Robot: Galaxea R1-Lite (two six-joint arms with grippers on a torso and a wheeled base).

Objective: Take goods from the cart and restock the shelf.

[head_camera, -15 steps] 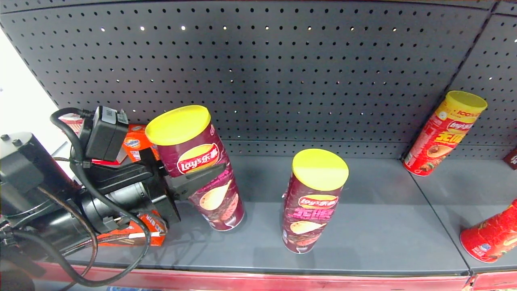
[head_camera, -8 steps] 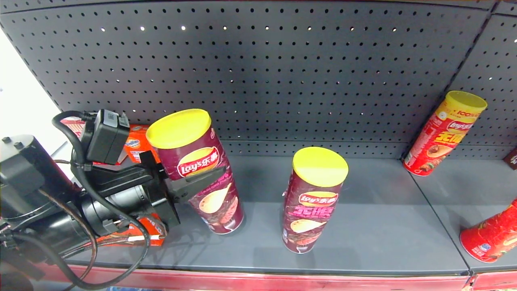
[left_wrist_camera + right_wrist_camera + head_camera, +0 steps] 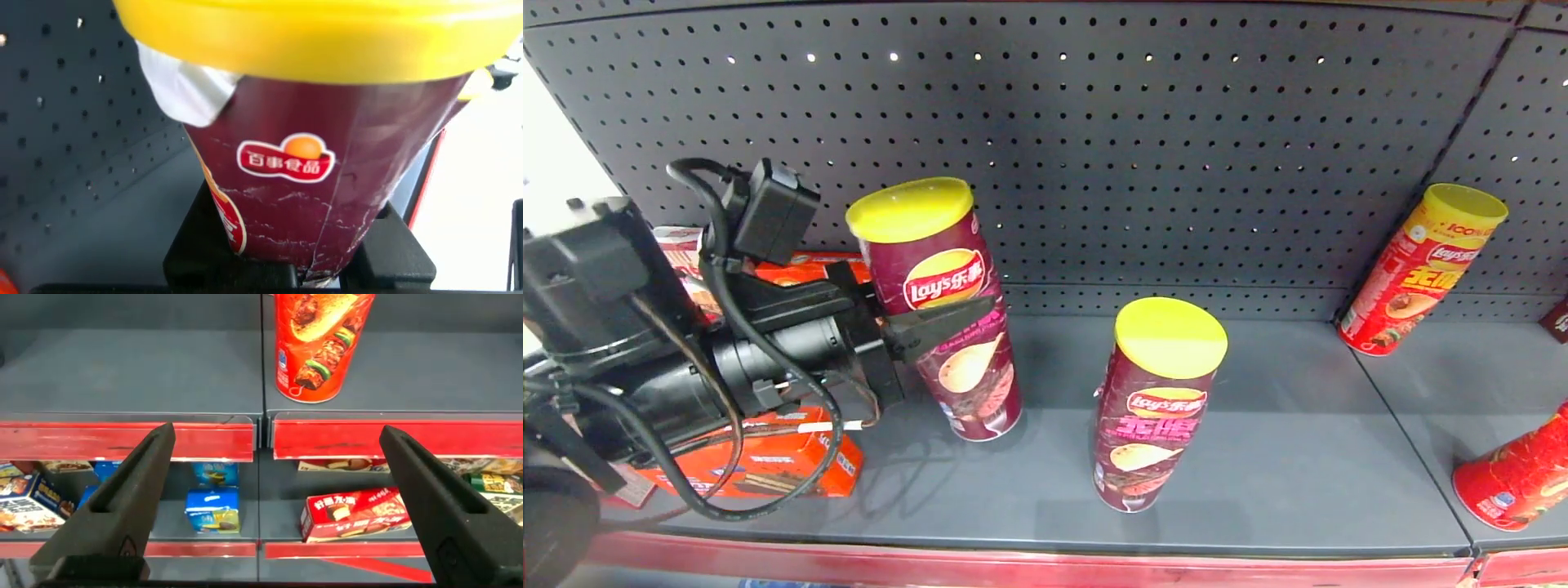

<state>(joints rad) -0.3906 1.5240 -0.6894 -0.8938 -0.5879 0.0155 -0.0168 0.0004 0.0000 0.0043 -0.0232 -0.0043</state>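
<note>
Clamped on the tilted purple chip can (image 3: 931, 245) with left gripper (image 3: 947, 317); gaping empty at right gripper (image 3: 276, 434). Might topple against neighbouring can (image 3: 1156, 408) if released leaning.

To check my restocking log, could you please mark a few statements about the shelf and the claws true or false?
The left claw is shut on a maroon can with a yellow lid. True.
The right claw grips a red can. False: it is open and empty; the red can stands on the shelf beyond it.
The second maroon can lies on its side. False: it stands upright.
An orange box lies at the shelf's front. True.
</note>
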